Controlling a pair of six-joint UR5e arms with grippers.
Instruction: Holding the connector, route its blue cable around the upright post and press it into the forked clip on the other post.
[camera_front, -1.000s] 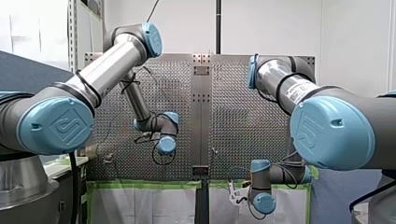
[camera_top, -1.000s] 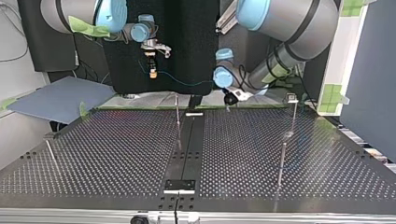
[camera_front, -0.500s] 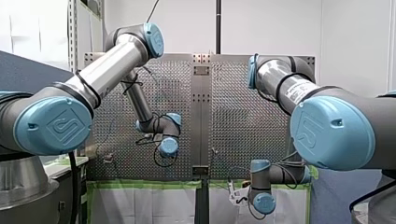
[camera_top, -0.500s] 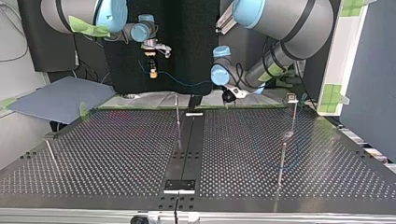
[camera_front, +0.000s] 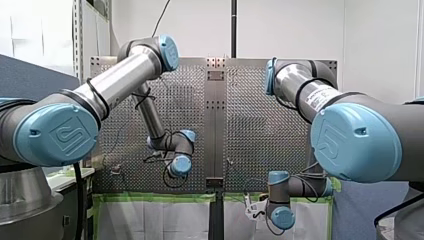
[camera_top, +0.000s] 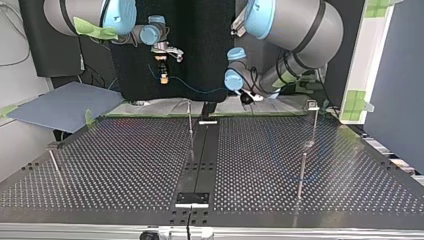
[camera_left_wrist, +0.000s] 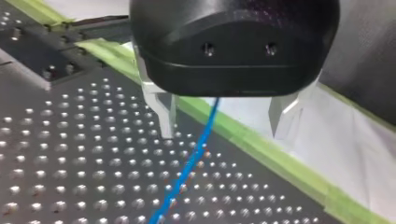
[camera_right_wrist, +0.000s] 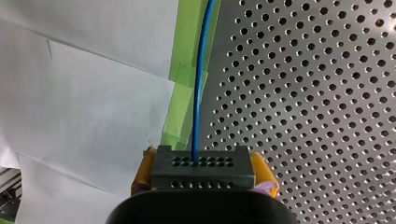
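Observation:
My right gripper (camera_right_wrist: 203, 163) has its yellow pads shut on a dark connector (camera_right_wrist: 202, 167). The blue cable (camera_right_wrist: 198, 93) leaves the connector straight ahead, along the table's green-taped edge. In the top view this gripper (camera_top: 162, 67) hangs at the back left with the connector (camera_top: 163, 77) under it, and the cable (camera_top: 200, 90) sags rightward to my left gripper (camera_top: 245, 98). My left gripper (camera_left_wrist: 224, 128), black with metal fingers (camera_left_wrist: 166, 114), stands open just above the perforated table. The cable (camera_left_wrist: 191, 163) runs between its fingers without being gripped.
A thin post (camera_top: 190, 120) stands at the centre back of the table. A taller post (camera_top: 314, 122) with a small head (camera_top: 312, 104) stands at the top view's back right, another post (camera_top: 301, 175) in front of it, and a short one (camera_top: 54, 165) at the left.
My left arm has swung its wrist lower in the front view and toward the top view's left, near the table's back edge. The right arm and connector have not moved.

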